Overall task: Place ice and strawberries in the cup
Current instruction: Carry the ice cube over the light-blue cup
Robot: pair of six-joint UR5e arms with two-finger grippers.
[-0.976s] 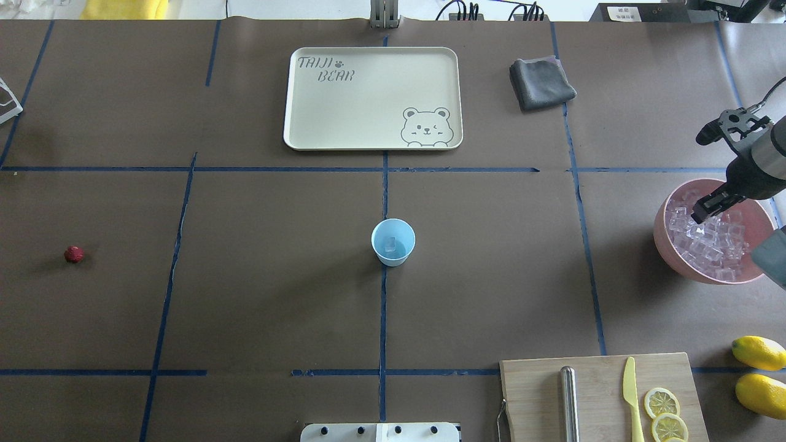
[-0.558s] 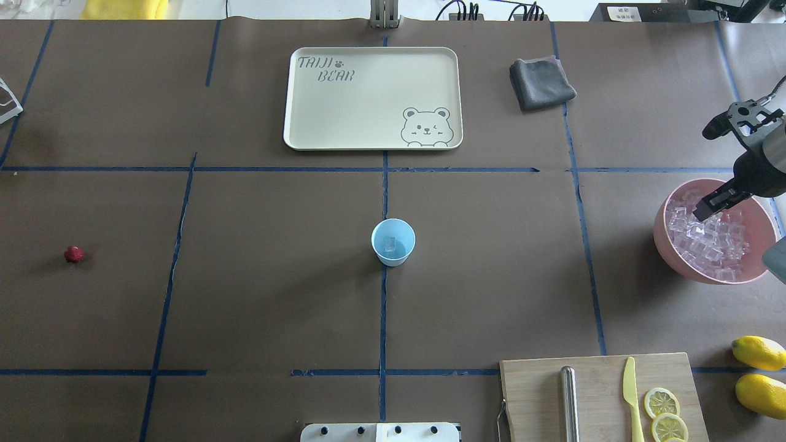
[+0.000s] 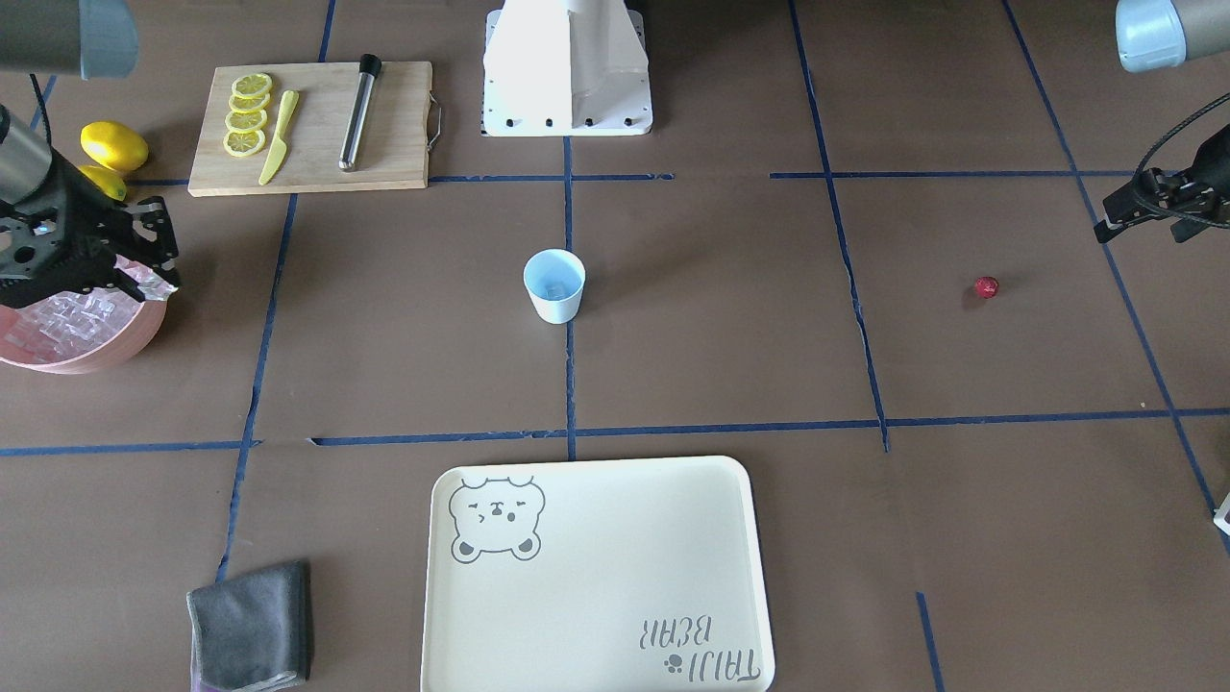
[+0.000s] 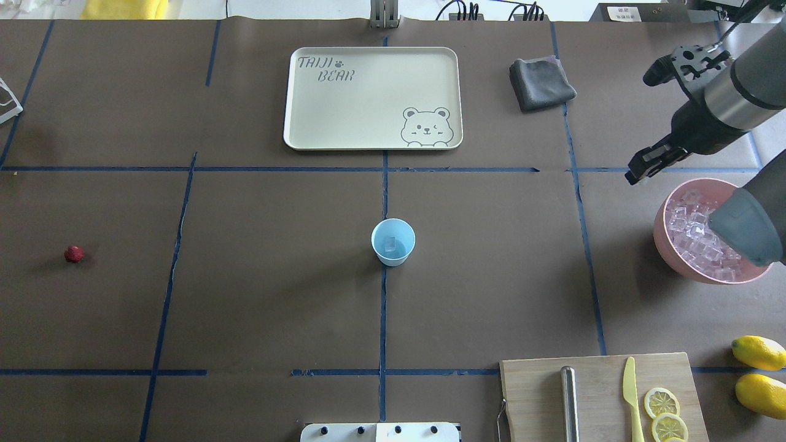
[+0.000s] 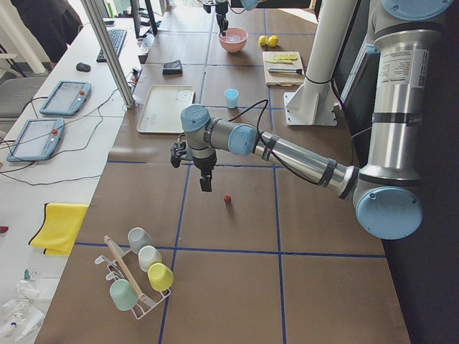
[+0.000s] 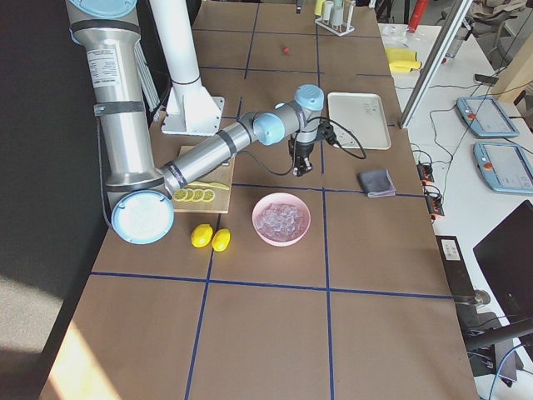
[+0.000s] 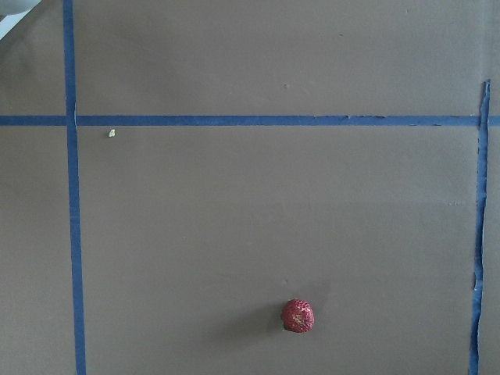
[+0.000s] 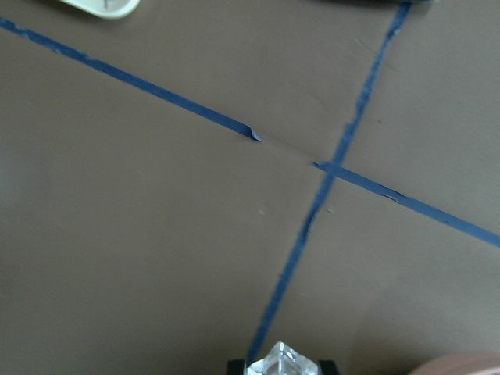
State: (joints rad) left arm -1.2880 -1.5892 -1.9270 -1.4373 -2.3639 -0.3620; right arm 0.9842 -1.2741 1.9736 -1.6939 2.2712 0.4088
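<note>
The light-blue cup (image 4: 393,241) stands at the table's middle with one ice cube (image 4: 390,244) inside. The pink bowl (image 4: 666,245) at the right holds several more ice cubes (image 4: 694,233). My right gripper (image 4: 634,175) hangs above the table just beyond the bowl's far-left rim. In the right wrist view it is shut on an ice cube (image 8: 283,361). The strawberry (image 4: 73,253) lies alone at the far left and also shows in the left wrist view (image 7: 298,316). My left gripper (image 5: 205,183) hovers near it, and it is open and empty.
A cream tray (image 4: 373,98) and a grey cloth (image 4: 540,83) lie at the back. A cutting board (image 4: 602,393) with a knife, a metal rod and lemon slices is at the front right, with two lemons (image 4: 758,352) beside it. A cup rack (image 5: 136,276) stands past the strawberry.
My right gripper has lifted out of the pink bowl and moved up and left past its rim. The cup and the strawberry have not moved.
</note>
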